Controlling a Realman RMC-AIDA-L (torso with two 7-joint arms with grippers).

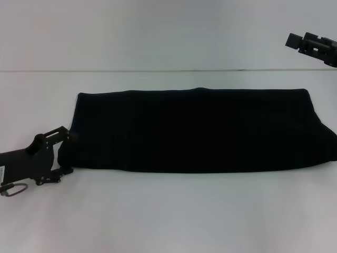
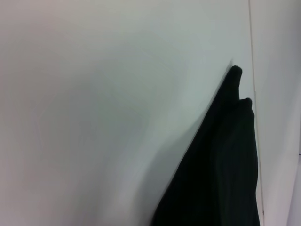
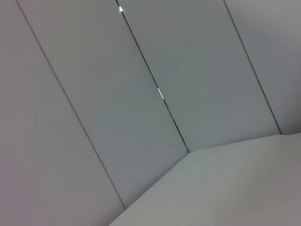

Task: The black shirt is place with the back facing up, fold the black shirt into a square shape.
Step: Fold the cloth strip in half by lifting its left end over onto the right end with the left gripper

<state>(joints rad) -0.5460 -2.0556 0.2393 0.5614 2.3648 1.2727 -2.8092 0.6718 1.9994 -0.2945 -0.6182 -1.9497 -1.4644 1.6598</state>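
At the shirt's left end, my left gripper (image 1: 67, 153) touches the black shirt (image 1: 200, 129); the gripper is open. Shirt lies as a long folded band across the white table (image 1: 168, 211). My right gripper (image 1: 310, 45) hangs raised, far right, partly cropped; its wrist camera sees only wall panels (image 3: 141, 94).
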